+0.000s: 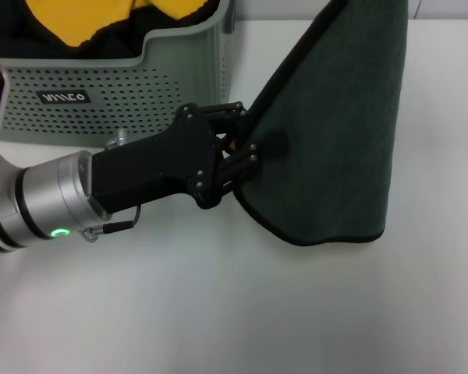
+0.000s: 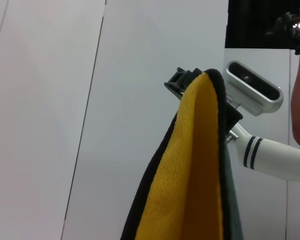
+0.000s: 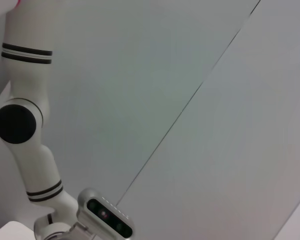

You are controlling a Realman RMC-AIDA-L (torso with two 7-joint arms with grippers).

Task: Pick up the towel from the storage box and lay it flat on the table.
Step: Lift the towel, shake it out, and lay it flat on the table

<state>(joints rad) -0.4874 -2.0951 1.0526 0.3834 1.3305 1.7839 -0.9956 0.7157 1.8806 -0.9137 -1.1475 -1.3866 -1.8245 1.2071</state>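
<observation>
Left gripper (image 1: 246, 152) is out over the white worktop (image 1: 218, 312), just in front of and to the right of the storage box (image 1: 125, 86), its black body reaching rightward from the silver wrist. Its jaws are part open around the left edge of the towel (image 1: 335, 132), astride the black edging partway down the cloth. The towel is clear of the storage box, hanging as a tall sheet to the box's right, dark green face toward the head camera; its upper part runs out of the top of the view, and its rounded lower corner and black-edged bottom hem sit low, near the worktop, though contact there cannot be told. In the left wrist view the same towel (image 2: 195, 175) shows its yellow face with black edging folded over the black right gripper, a strip of green behind it. The storage box stands at the far left of the worktop, pale grey-green, perforated sides, dark label with white letters on its front wall. Inside it lies another cloth (image 1: 101, 19), yellow and black. Right gripper is seen in the left wrist view, at the towel's top; the right wrist view shows only a white arm (image 3: 25, 125) against pale wall panels.
</observation>
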